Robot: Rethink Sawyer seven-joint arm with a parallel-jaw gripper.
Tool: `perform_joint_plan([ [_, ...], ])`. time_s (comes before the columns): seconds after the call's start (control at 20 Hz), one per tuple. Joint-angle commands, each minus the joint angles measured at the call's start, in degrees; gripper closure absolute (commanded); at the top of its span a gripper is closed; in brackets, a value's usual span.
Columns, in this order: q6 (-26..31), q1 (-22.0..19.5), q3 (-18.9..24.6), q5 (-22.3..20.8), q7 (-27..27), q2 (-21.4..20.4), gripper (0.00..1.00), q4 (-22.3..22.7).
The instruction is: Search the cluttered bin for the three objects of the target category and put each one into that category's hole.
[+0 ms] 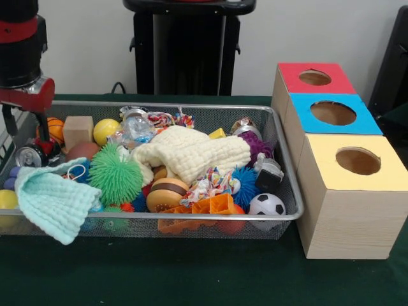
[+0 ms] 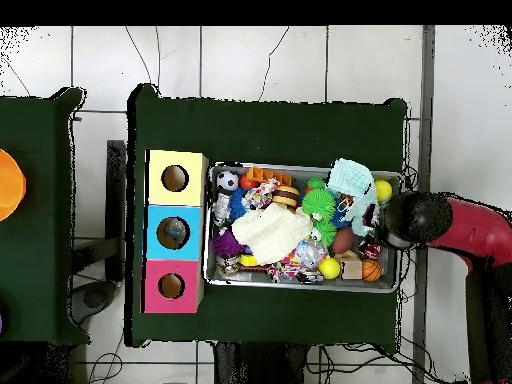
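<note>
Step in hand: the arm (image 1: pixel 22 57) hangs over the end of the wire bin (image 1: pixel 284 191) farthest from the three boxes, low among the clutter; this looks like the searching or first-grasp stage.
Gripper: the gripper (image 1: pixel 38 148) sits down by a silver can (image 1: pixel 27 155) at that far end; whether it is spread or pinching the can, I cannot tell.
Target things: the category is not given; cans show in the bin, the silver one by the gripper and another can (image 1: pixel 245 129) at the end nearest the boxes.
Holes: red box (image 1: pixel 315 78), blue box (image 1: pixel 333 113) and yellow box (image 1: pixel 357 160) stand in a row just beside the bin, each with a round hole on top.
Next move: likely a firm hold on one item, a lift clear of the bin's rim, then a carry across the whole bin to the matching hole.
In the way: a mint cloth (image 1: pixel 54 201) drapes over the rim near the gripper; a cream knit cloth (image 1: pixel 191 153) covers the bin's middle and may hide things; a brown football and an orange ball (image 1: pixel 54 129) crowd the can.
</note>
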Motion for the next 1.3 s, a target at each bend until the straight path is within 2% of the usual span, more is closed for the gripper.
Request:
perform_joint_plan([
  [0.05, -3.55, 1.56, 1.36, 0.01, -0.16, 2.33, 0.00, 6.91],
  [0.45, -10.06, 3.28, 0.72, 2.25, 7.06, 4.50, 0.00, 10.39],
  [0.85, -12.30, 8.40, -2.90, 5.38, 13.72, 3.29, 0.00, 12.78],
  [1.0, -13.48, 9.35, -3.61, 6.84, 14.31, 3.26, 0.00, 13.48],
  [1.3, -15.71, 9.12, -4.24, 8.73, 11.78, 4.36, 0.00, 13.70],
])
